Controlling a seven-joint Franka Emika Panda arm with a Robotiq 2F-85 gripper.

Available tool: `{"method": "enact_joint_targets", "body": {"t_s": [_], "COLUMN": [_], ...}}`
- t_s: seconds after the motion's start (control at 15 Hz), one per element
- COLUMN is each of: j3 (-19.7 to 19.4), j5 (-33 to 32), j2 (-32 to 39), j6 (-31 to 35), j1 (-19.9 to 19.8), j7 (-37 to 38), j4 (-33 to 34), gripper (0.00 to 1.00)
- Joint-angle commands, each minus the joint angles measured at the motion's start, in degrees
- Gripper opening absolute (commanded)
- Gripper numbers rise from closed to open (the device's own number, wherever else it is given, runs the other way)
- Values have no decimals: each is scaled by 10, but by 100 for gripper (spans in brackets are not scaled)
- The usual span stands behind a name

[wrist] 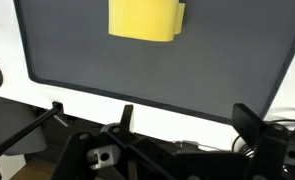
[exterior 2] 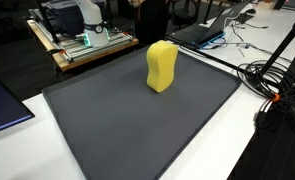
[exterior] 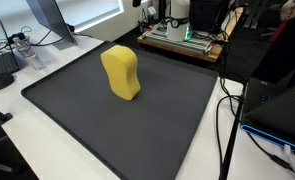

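A yellow, waisted sponge-like block [exterior: 121, 72] [exterior 2: 161, 66] stands upright on a dark grey mat [exterior: 87, 120] [exterior 2: 127, 125] in both exterior views, toward the mat's far side. Both exterior views show the arm's white base. In the wrist view the block [wrist: 145, 18] sits at the top edge, and the mat [wrist: 137, 65] lies below it. My gripper [wrist: 187, 120] is at the bottom of that view, over the white table edge and well short of the block. Its two dark fingers [wrist: 249, 125] stand wide apart with nothing between them, so it is open.
A wooden board with electronics [exterior: 182, 40] [exterior 2: 82, 40] sits behind the mat. Laptops [exterior: 277, 110] [exterior 2: 212, 30] and black cables [exterior 2: 277, 80] lie beside it. A monitor [exterior: 47, 15] and a power strip [exterior: 2, 60] stand at a back corner.
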Motion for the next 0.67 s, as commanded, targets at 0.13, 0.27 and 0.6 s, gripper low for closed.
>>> {"method": "enact_joint_targets", "body": {"t_s": [0.13, 0.27, 0.6], "j3": [-30, -37, -53], "j5": [68, 82, 108], "j2": [64, 86, 157], "j6": [-61, -80, -170], "j1": [-4, -6, -9], "j7": [-69, -82, -96], "j4": [113, 147, 252], "gripper": [100, 100, 100]}}
